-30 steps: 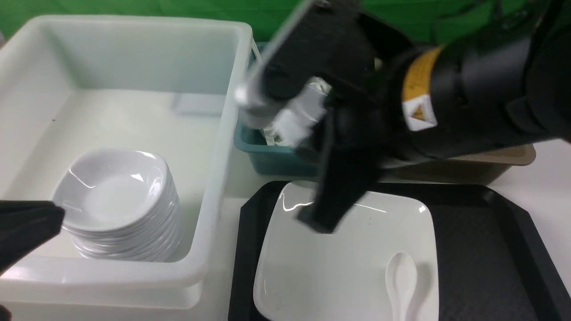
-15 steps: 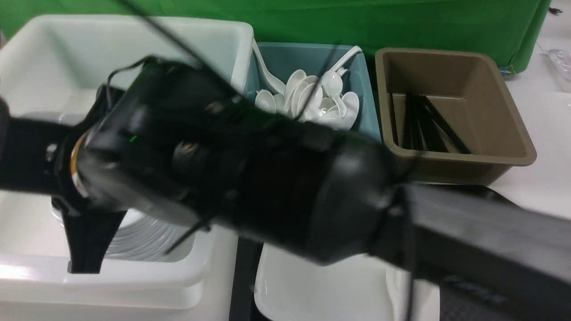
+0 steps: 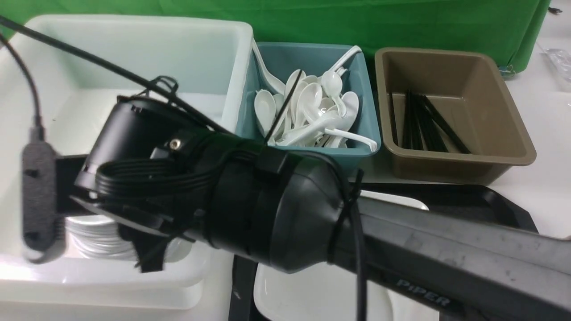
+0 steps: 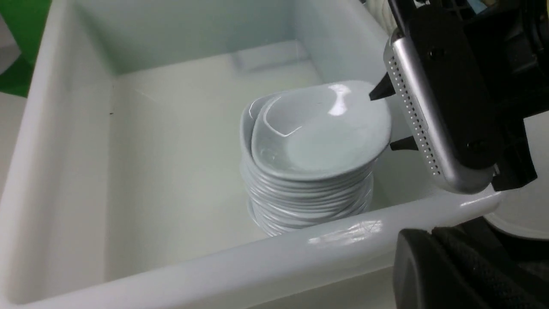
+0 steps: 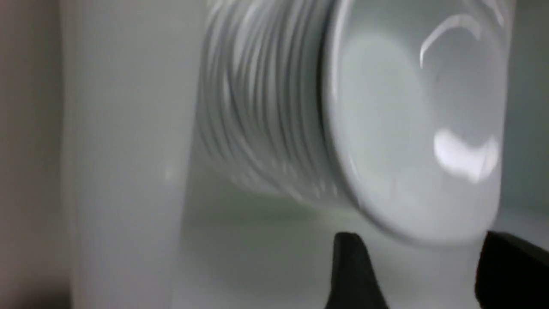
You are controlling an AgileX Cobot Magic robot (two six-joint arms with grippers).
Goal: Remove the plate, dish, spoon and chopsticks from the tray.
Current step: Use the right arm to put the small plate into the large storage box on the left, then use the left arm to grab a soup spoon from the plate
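Left wrist view: right end effector point(image 4: 383, 119), jaws spread, beside the dish point(image 4: 317, 128) seated askew atop the stack point(image 4: 309, 195); a snagging fingertip could topple it

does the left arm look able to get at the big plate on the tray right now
Probably not yet: the right arm stretches across the tray and over most of the plate, reaching to the dish stack in the white bin.
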